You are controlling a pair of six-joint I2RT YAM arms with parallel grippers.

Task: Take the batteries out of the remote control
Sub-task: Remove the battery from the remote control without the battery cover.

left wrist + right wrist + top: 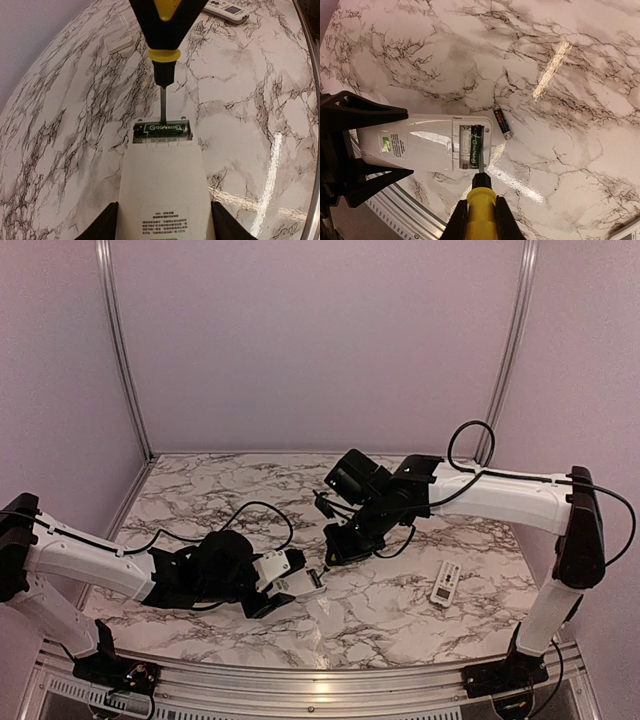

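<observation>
Both sides of the remote control (162,185) are clamped by the left gripper (163,225), its arm stretched low over the tabletop (250,100). At the remote's far end one battery (162,131) lies crosswise in the open compartment, the screwdriver (164,50) tip touching it. The right gripper (480,225), closed on the yellow handle, reaches down from a bent arm. Prying gently under one end, with the remote held steady, should lift it. A loose battery (502,122) lies just beside the remote.
</observation>
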